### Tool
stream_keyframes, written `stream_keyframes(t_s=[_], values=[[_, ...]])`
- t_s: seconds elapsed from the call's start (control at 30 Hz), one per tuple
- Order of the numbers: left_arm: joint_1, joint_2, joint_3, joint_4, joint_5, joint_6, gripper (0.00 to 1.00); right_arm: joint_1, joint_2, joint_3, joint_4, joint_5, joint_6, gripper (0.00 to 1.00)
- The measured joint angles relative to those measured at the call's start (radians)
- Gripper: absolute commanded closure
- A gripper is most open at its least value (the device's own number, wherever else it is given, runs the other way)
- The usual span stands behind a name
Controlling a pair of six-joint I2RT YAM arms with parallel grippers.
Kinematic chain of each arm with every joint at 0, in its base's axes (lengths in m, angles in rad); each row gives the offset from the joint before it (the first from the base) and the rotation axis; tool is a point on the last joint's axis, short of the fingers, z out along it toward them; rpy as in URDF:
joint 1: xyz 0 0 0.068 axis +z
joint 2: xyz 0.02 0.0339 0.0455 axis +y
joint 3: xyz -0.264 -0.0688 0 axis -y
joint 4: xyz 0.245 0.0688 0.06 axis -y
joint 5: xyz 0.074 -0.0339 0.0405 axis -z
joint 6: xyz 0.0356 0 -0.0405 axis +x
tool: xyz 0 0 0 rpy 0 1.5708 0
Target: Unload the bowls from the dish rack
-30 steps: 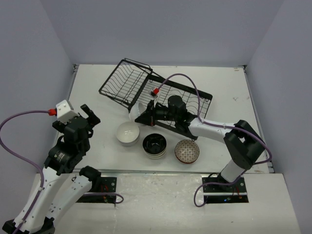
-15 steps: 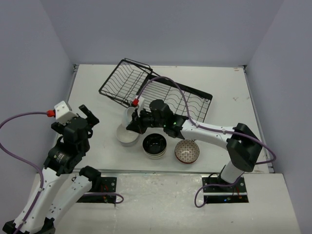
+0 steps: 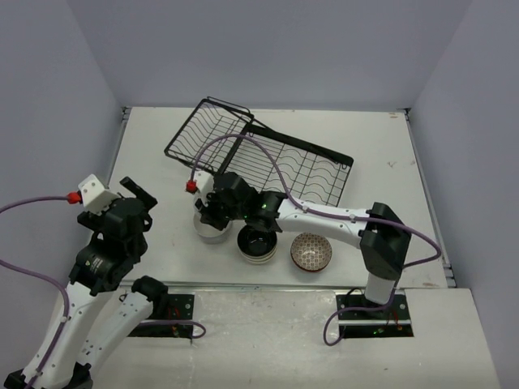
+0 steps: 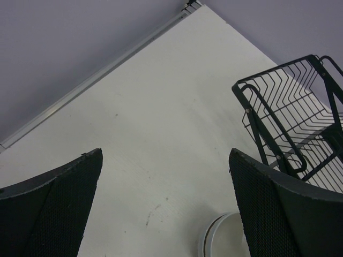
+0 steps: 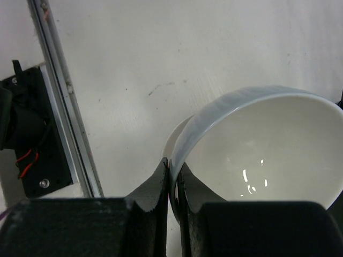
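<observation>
My right gripper (image 5: 172,172) is shut on the rim of a white bowl (image 5: 262,144) and holds it just over another white bowl (image 3: 209,232) on the table, left of a black-inside bowl (image 3: 257,241) and a brown scale-patterned bowl (image 3: 311,250). In the top view the right gripper (image 3: 212,212) covers the held bowl. The black wire dish rack (image 3: 268,158) lies behind with no bowls showing in it. My left gripper (image 4: 163,209) is open and empty, above bare table left of the bowls; a white bowl's rim (image 4: 220,238) shows at its lower edge.
The rack's tilted basket section (image 4: 292,115) rises at the right of the left wrist view. The table's near edge rail (image 5: 61,101) and a black base plate (image 5: 29,134) lie left of the held bowl. Grey walls enclose the table.
My right arm has swung left from the rack with the white bowl and lowered it over the white bowl on the table. My left arm has hardly moved.
</observation>
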Motion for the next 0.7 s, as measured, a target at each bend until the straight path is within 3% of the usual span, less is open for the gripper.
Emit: stream_keyframes(t_s=[0.37,0.7], values=[[0.006,-0.004,0.011,-0.063,-0.071,-0.085,0.00,0.078,0.185,0.282,-0.357,0.168,-0.041,1.00],[0.006,-0.009,0.011,-0.063,-0.070,-0.084,0.00,0.112,0.264,0.446,-0.534,0.225,-0.087,1.00]])
